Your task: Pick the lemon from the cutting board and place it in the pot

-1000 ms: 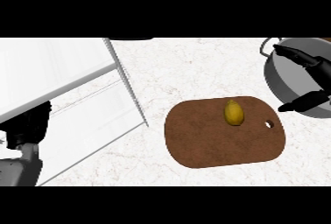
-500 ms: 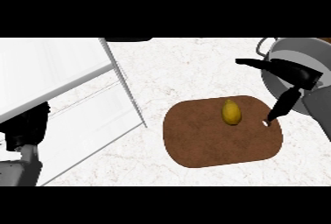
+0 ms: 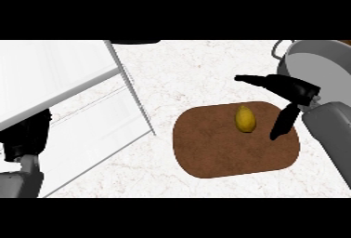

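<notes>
A yellow lemon (image 3: 245,119) lies on the upper part of the brown cutting board (image 3: 226,151). My right hand (image 3: 291,93) hovers just right of the lemon, open, with fingers stretched left above it and the thumb pointing down beside it, not touching. The grey pot (image 3: 319,67) stands at the upper right, behind that hand. My left hand (image 3: 24,137) rests at the lower left edge; whether its fingers are curled does not show.
A white cabinet-like unit (image 3: 68,97) with a raised upper panel fills the left side. The speckled white counter (image 3: 205,69) runs between the unit and the pot. A dark object (image 3: 133,42) peeks in at the top.
My right hand has moved left from over the pot toward the lemon and spread around it. The lemon, board and left hand have stayed put.
</notes>
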Motion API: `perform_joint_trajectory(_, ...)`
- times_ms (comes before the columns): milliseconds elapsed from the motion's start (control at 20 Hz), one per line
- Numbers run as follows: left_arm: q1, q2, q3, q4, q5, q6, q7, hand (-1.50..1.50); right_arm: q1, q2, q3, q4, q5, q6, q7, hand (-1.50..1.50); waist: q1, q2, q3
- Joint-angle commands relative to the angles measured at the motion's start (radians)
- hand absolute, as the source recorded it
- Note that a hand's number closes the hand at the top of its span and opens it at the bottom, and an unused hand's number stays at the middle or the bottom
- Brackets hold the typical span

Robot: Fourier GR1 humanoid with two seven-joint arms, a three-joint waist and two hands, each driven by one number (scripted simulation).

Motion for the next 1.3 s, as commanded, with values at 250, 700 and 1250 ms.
perform_joint_trajectory(250,-0.115,-0.021,-0.010,-0.005,-0.020,-0.011,0.039,0.00,0.058,0.065,0.029,-0.063,0.112,-0.035,0.142,-1.50,-0.011,-0.001,0.006)
perform_joint_trajectory(700,-0.016,-0.051,-0.008,-0.100,-0.010,-0.049,0.018,0.00,0.081,0.106,0.011,0.058,0.194,-0.119,0.023,-1.50,0.007,0.001,0.007)
perform_joint_trajectory(1250,-0.017,-0.076,0.000,-0.101,-0.026,-0.061,0.029,0.00,-0.016,0.145,-0.036,0.286,0.289,-0.180,-0.027,-1.50,0.017,0.004,0.007)
